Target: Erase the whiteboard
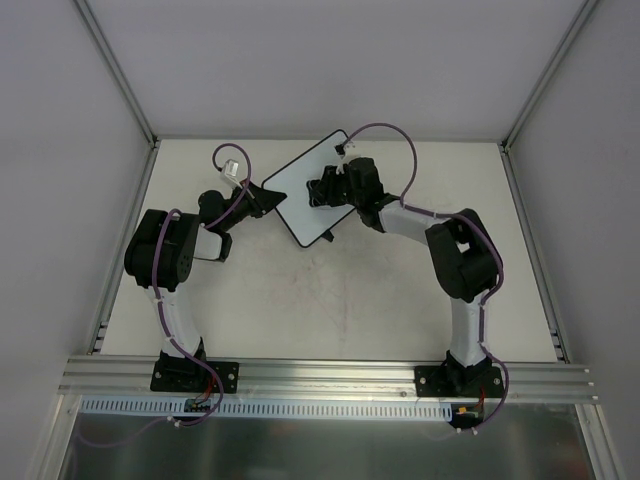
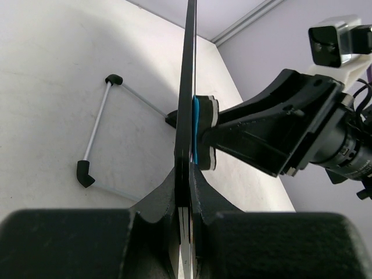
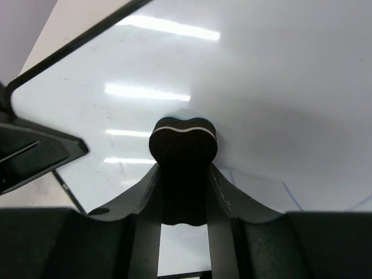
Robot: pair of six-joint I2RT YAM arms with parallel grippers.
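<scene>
The whiteboard (image 1: 300, 195) is in the far middle of the surface (image 1: 350, 300), between the two arms. From above it sits slantwise. Its long side runs from near left to far right, and its white face is turned up and toward the right. From the left wrist the board (image 2: 189, 70) is seen edge-on, a thin black line going straight away from the camera. From the right wrist its shiny white face (image 3: 261, 87) fills the view, with a few faint blue lines (image 3: 293, 195) low on the right. On the back side of the board, to its left, is a wire stand (image 2: 96, 125) with two black feet. I cannot tell if the feet touch the surface. A small black eraser (image 3: 183, 145) is pressed flat on the white face, near its middle, and its blue pad (image 2: 196, 131) touches the board. The left arm (image 1: 165, 250) bends up from its base and reaches far and right to the board's left corner. Its jaws are pressed together on the board's edge, one on each face. The right arm (image 1: 465, 260) bends up, then reaches far and left over the board. Its jaws pinch the eraser from both sides and point at the white face. Purple cables (image 1: 395, 135) loop over both arms. A metal rail (image 1: 330, 375) runs along the near edge, and plain pale walls (image 1: 300, 60) stand around.
</scene>
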